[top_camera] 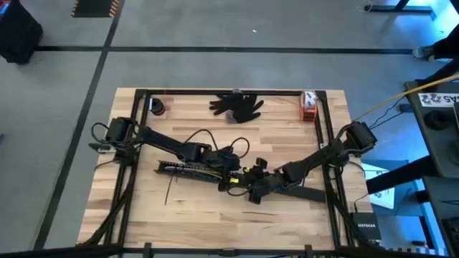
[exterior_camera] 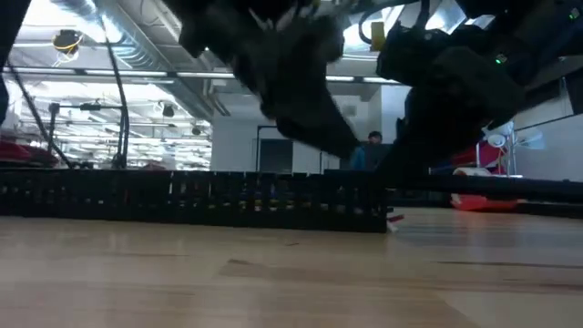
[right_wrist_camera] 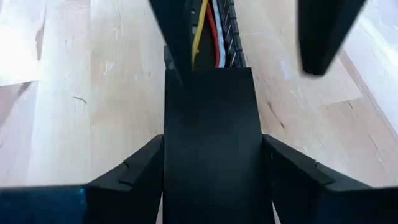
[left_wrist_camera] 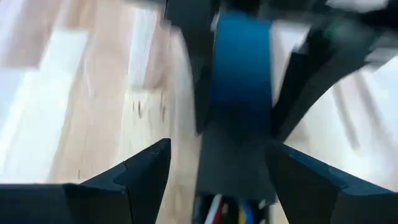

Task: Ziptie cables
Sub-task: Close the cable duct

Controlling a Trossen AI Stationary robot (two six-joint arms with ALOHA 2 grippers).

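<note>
step: you are working both arms at the long black slotted bar, table centre | cables: thin coloured wires lying inside it | right gripper at its 4 o'clock end, fingers spread around the bar | left gripper just above, grip unclear | tip: be keeping wires seated

grey floor crossed by black tape lines; bright hall with ceiling lights beyond.

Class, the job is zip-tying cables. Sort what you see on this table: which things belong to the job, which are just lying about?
Part of the job:
- cables
- black slotted bar holding them
- left gripper
- right gripper

Lying about:
- black glove
- red-and-white item at a far corner
- small dark round item
</note>
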